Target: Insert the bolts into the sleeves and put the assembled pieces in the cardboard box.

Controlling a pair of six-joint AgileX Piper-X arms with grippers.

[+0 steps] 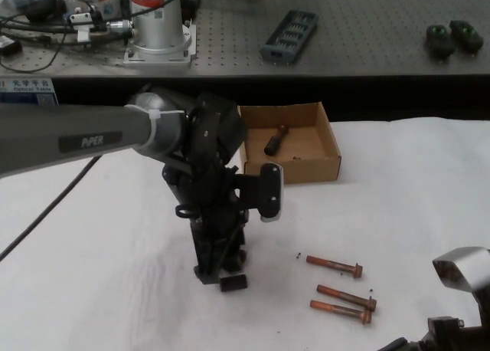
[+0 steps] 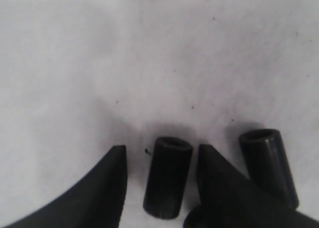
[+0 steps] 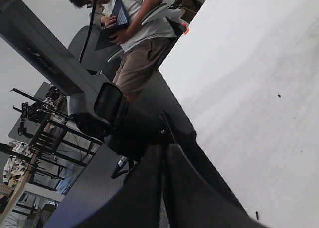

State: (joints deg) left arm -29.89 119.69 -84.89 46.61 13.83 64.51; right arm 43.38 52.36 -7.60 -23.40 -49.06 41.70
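Cardboard box (image 1: pixel 295 169) — upper centre of the high view, one dark assembled piece (image 1: pixel 276 140) inside. Left gripper (image 2: pixel 162 156) — mid-frame, nose-down on the white cloth (image 1: pixel 115 290), fingers spread astride a black sleeve (image 2: pixel 168 177) with gaps on both sides, a second sleeve (image 2: pixel 269 166) just outside one finger; right gripper (image 3: pixel 164 158), fingers pressed together. Three bolts (image 1: pixel 334 265) lie lower right of centre, apart from the left gripper.

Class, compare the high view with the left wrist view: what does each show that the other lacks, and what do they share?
High view: the cardboard box holding one assembled piece, and three bolts. Left wrist view: one sleeve between the open fingers. Shared: the left gripper low over the white cloth, a second sleeve just outside its fingers.
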